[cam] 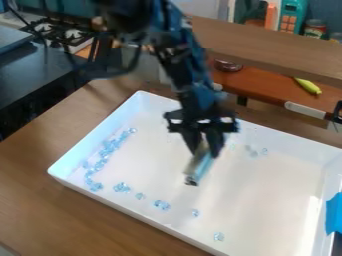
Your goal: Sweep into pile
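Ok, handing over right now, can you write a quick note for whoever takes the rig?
Gripper: closed on a short sweeping tool, over the middle of the white tray; can't tell if the tool touches the floor of the tray.
Beads: most lie in a long band by the tray's left side in the view; small clumps and singles trail along the near side, and a few lie toward the far side.
Done: no single pile; the band is the densest group.
Left: bring the strays and band together.

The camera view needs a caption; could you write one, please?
Gripper holding a small tool over a white tray of beads.
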Robot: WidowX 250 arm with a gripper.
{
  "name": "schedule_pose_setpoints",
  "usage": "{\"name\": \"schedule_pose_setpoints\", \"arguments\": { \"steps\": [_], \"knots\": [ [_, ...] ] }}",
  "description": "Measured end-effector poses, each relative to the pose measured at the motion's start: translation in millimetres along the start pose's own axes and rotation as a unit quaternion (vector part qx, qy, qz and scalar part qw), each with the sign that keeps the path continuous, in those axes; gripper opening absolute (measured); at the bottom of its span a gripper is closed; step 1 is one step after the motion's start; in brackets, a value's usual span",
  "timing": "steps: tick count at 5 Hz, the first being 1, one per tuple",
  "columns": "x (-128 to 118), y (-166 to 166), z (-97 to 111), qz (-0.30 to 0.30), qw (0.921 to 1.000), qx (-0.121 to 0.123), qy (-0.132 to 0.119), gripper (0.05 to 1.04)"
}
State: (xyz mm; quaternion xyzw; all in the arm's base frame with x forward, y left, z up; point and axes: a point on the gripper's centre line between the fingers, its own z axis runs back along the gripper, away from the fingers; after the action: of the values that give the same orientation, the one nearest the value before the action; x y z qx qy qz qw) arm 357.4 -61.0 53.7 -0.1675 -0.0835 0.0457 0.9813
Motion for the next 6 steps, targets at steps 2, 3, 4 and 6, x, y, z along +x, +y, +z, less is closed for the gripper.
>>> {"name": "schedule_pose_setpoints", "arguments": {
  "steps": [2, 3, 4, 6],
  "knots": [
    [-11.7, -44.8, -29.7, -0.002, 0.9998, 0.012, -0.018, 0.374],
    [-22.7, -62.8, -57.6, 0.009, 0.9994, 0.025, -0.021, 0.374],
    [-28.1, -62.9, -77.6, 0.028, 0.9983, 0.042, -0.028, 0.374],
    [-31.7, -46.1, -84.3, 0.029, 0.9976, 0.050, -0.037, 0.374]
  ]
}}
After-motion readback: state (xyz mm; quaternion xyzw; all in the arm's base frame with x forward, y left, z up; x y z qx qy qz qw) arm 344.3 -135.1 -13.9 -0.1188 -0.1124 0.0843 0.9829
